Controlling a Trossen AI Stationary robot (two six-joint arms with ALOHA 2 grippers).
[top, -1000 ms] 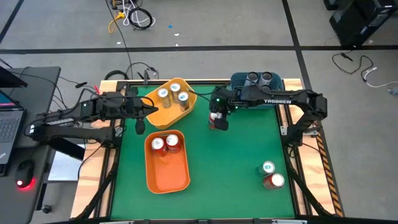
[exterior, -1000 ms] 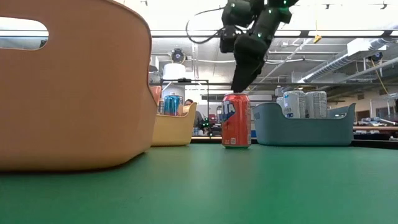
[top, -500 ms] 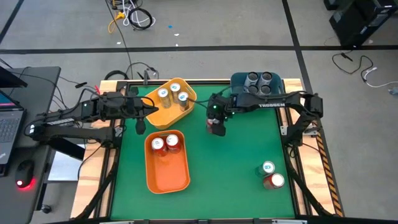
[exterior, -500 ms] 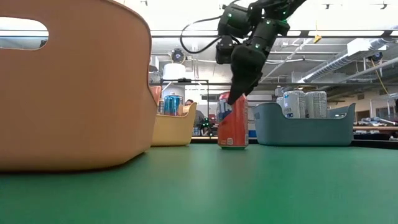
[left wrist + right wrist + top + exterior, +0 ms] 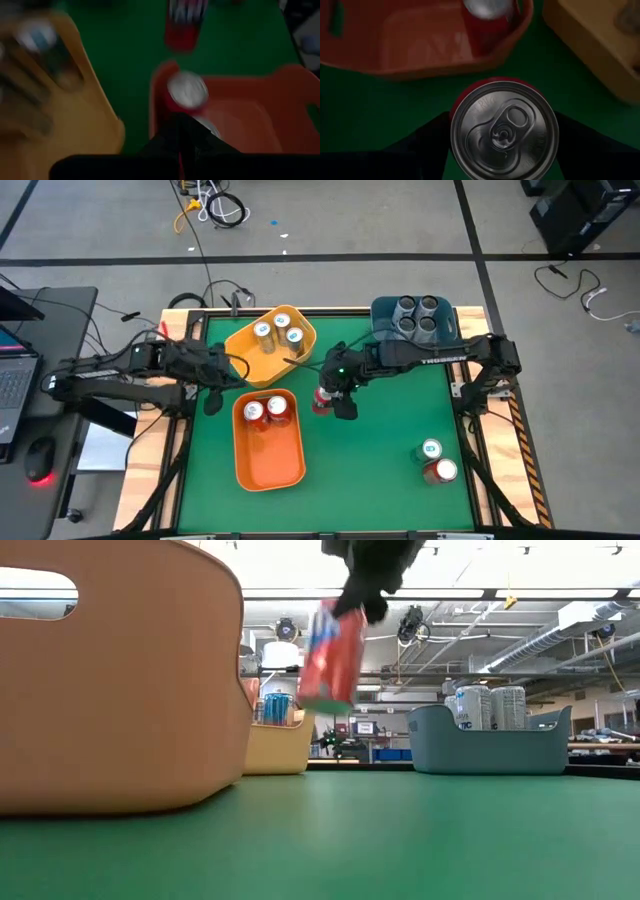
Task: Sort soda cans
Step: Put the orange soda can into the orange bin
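We are holding a red metal soda can [image 5: 322, 399] in our right hand [image 5: 333, 400], lifted off the green surface [image 5: 380, 460] and tilted, just beside the orange plastic bin [image 5: 268, 465]. Our left hand [image 5: 212, 402] is squeezed shut with nothing in it, moving near the yellow plastic bin [image 5: 242, 343].

Grey concrete floor [image 5: 330, 220] with dark seams, loose cables [image 5: 210, 205], laptop [image 5: 12, 375], ceiling ducts [image 5: 560, 635]
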